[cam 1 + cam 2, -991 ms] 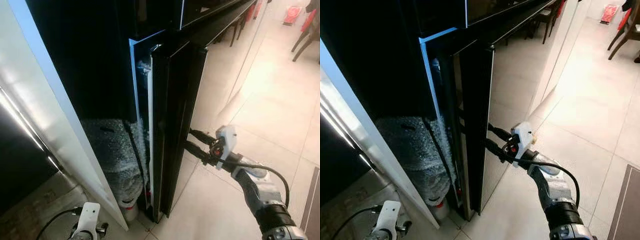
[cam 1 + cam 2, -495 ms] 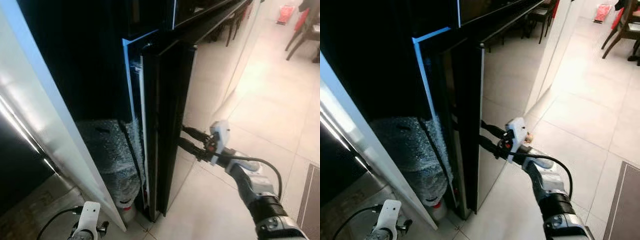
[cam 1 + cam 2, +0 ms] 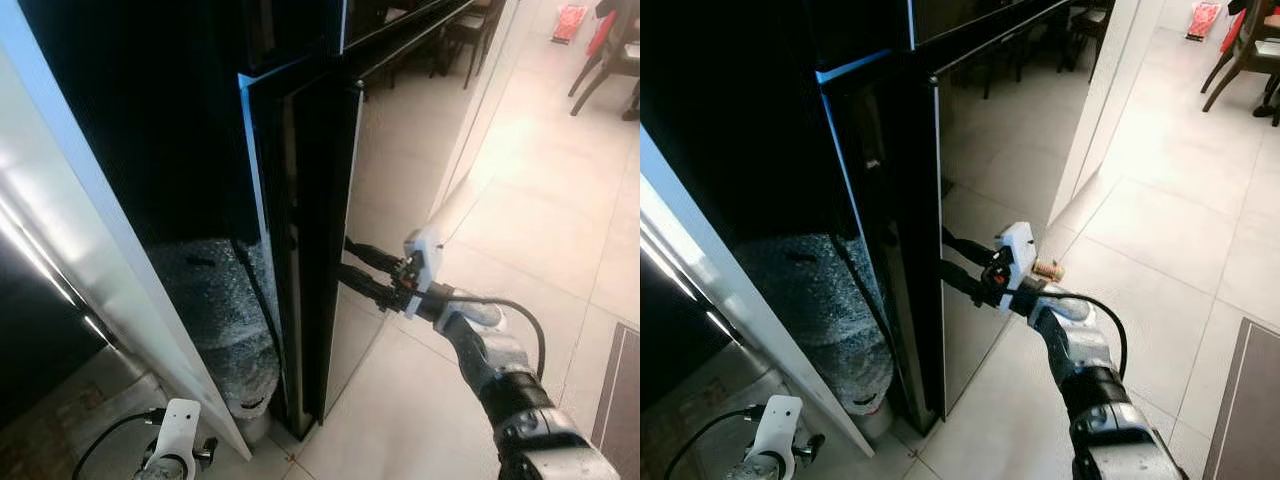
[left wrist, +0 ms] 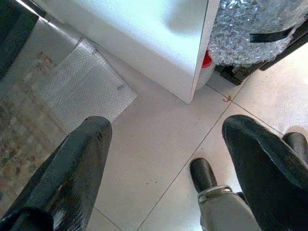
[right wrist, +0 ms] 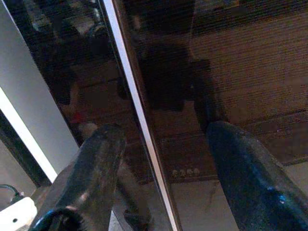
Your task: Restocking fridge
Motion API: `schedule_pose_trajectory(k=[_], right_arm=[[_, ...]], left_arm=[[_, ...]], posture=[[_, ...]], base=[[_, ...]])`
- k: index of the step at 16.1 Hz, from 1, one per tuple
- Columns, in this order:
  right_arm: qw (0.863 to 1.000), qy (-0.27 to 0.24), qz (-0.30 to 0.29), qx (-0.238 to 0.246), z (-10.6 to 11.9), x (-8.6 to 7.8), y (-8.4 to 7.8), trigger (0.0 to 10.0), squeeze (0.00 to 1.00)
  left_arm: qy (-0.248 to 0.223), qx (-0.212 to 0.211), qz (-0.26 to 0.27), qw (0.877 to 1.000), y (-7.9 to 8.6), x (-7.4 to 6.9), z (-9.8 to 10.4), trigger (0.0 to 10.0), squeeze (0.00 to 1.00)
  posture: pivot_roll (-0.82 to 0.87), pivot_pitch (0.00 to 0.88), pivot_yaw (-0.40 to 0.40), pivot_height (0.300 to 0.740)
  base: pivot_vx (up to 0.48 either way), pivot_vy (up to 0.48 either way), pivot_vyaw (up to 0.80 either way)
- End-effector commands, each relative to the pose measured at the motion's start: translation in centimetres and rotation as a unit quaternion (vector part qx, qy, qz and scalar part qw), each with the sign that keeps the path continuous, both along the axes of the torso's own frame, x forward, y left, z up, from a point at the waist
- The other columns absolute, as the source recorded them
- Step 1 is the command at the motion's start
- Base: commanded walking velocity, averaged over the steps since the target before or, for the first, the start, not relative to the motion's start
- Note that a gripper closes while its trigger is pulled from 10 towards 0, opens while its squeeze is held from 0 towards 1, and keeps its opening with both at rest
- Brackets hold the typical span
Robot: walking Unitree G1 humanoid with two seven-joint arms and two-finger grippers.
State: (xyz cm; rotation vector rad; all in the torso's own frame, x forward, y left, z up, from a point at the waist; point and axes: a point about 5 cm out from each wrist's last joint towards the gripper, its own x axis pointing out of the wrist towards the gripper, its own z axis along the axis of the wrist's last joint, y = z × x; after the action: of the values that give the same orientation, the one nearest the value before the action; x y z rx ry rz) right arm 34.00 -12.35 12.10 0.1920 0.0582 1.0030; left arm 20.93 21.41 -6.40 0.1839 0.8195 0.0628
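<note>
Far left, a pale slanted panel [image 3: 90, 270] runs down toward the floor, with the left tool [image 4: 159, 159] hanging idle low beside it, fingers spread wide over bare tile, holding nothing. Next along, a bubble-wrapped bundle [image 3: 215, 310] with a black strap sits low in the dark gap behind the door, a bit of red showing under it. Then the fridge door [image 3: 1010, 150], tall glossy black, nearly shut against the body, only a thin slot left at its edge. Right tool [image 3: 958, 262] has both black fingers [image 3: 365, 255] parted, tips at or just touching the door's front face low down, gripping nothing; its wrist camera looks straight at the glossy face and the pale door edge strip [image 5: 137, 120]. Further right is open tile floor [image 3: 560, 200], with chairs [image 3: 610, 60] well off in the corner. No stock items visible, fridge interior hidden. Looks like the closing step at the end of restocking: door being pushed home. Next move likely calls for a steady push square to the face until the slot is gone, then pulling the arm back clear.
</note>
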Motion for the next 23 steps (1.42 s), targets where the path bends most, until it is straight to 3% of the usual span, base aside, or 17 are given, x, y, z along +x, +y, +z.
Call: schedule_pose_trajectory(k=[1, 7, 9, 12, 15, 20, 22, 23], right_arm=[[0.999, -0.041, 0.028, 0.006, 1.8, 0.6, 1.2, 10.0, 0.00], [0.998, -0.041, 0.040, 0.013, 2.1, 1.1, 2.4, 10.0, 0.00], [0.999, -0.037, 0.028, 0.014, 1.8, 1.0, 2.0, 10.0, 0.00], [0.999, -0.026, -0.002, 0.018, 0.2, -0.2, -0.1, 10.0, 0.00], [1.000, -0.001, -0.024, 0.005, -2.4, -3.8, -3.1, 10.0, 0.00], [0.998, 0.031, -0.047, -0.009, -3.6, -7.8, -5.5, 10.0, 0.00], [0.989, 0.097, -0.107, -0.039, -6.7, -10.0, -7.7, 10.0, 0.00], [0.978, 0.133, -0.153, -0.056, -8.5, -10.5, -8.6, 10.0, 0.00]], left_arm=[[-0.007, 0.005, 0.003, 1.000, 0.2, 0.2, 0.2, 10.0, 0.00], [-0.009, 0.005, 0.006, 1.000, 0.3, 0.2, 0.2, 10.0, 0.00], [-0.008, 0.005, 0.006, 1.000, 0.3, 0.1, 0.2, 10.0, 0.00], [-0.005, 0.004, 0.007, 1.000, 0.1, -0.2, 0.0, 10.0, 0.00], [-0.001, 0.003, 0.009, 1.000, 0.2, -0.5, -0.2, 10.0, 0.00], [0.001, 0.004, 0.011, 1.000, 0.4, -0.7, -0.3, 10.0, 0.00], [0.003, 0.004, 0.010, 1.000, 0.4, -0.8, -0.3, 10.0, 0.00], [0.003, 0.004, 0.010, 1.000, 0.4, -0.9, -0.3, 10.0, 0.00]], posture=[[-0.11, 0.005, -0.010, 0.740], [-0.09, 0.013, -0.016, 0.740], [-0.09, 0.017, -0.015, 0.740], [-0.10, 0.026, -0.017, 0.740], [-0.11, 0.032, -0.020, 0.740], [-0.13, 0.033, -0.019, 0.740], [-0.13, 0.028, -0.019, 0.740], [-0.13, 0.028, -0.017, 0.740]], base=[[0.000, 0.000, 0.00], [0.000, 0.000, 0.00], [0.000, 0.000, 0.00], [0.000, 0.000, 0.00], [0.000, 0.000, 0.00], [0.000, 0.000, 0.00], [0.000, 0.000, 0.00], [0.000, 0.000, 0.00]])
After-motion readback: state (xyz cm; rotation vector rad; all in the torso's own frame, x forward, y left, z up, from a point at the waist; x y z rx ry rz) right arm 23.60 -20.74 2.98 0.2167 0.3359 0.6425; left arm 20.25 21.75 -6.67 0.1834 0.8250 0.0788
